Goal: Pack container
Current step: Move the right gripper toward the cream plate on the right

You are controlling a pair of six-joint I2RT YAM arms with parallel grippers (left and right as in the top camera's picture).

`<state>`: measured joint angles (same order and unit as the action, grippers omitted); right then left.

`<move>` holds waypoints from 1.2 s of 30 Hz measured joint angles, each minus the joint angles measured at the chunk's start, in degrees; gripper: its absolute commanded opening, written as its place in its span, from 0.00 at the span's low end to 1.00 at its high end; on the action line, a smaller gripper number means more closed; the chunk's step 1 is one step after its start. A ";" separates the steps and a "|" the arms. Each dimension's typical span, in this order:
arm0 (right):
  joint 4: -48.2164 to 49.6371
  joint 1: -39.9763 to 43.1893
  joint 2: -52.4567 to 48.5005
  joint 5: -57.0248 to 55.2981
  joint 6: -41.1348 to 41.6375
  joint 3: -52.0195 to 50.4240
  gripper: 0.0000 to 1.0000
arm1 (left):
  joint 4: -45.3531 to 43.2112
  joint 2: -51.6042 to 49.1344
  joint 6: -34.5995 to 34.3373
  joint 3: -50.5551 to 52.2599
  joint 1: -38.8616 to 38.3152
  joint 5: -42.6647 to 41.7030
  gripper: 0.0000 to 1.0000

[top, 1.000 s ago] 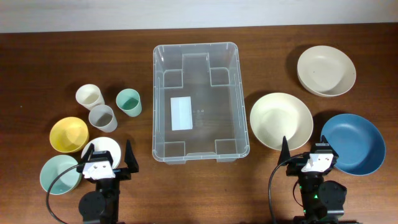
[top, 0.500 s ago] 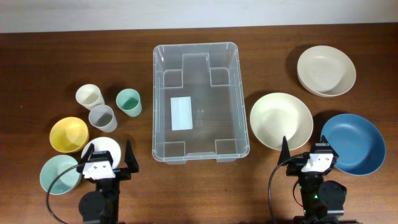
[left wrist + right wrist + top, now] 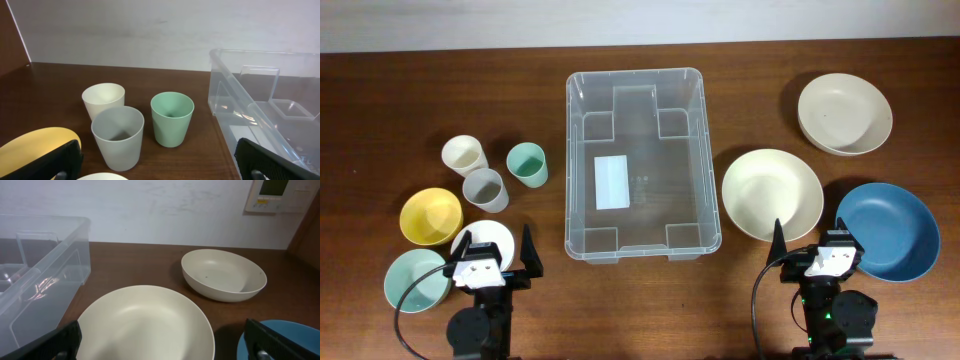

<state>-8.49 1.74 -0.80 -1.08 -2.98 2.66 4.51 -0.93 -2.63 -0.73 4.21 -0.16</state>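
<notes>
Three small bowls (image 3: 430,215) and three cups (image 3: 527,162) sit unpacked by the left gripper (image 3: 494,241), its fingers (image 3: 527,250) spread and empty; the clear container (image 3: 638,110) stands empty at the middle of the table (image 3: 380,100), and three wide bowls (image 3: 772,192) wait near the right gripper (image 3: 809,236), likewise spread and empty.

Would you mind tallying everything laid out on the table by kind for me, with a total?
container: 1
cups: 3 (cream cup, grey cup, green cup)
small bowls: 3 (yellow bowl, white bowl, pale teal bowl)
large bowls: 3 (cream bowl, beige bowl, blue bowl)
Total: 10
</notes>
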 measured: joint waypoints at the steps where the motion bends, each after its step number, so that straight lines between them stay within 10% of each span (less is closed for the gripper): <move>1: 0.00 0.00 0.00 0.02 -0.02 0.00 0.99 | 0.00 0.00 0.00 0.00 0.00 0.00 0.99; 36: 0.15 0.00 -0.26 4.02 2.45 0.00 0.99 | 0.00 0.00 -0.07 0.00 0.00 -0.24 0.99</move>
<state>-8.34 1.74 -1.06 2.94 -0.54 2.66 4.51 -0.93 -2.70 -0.73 4.21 -0.40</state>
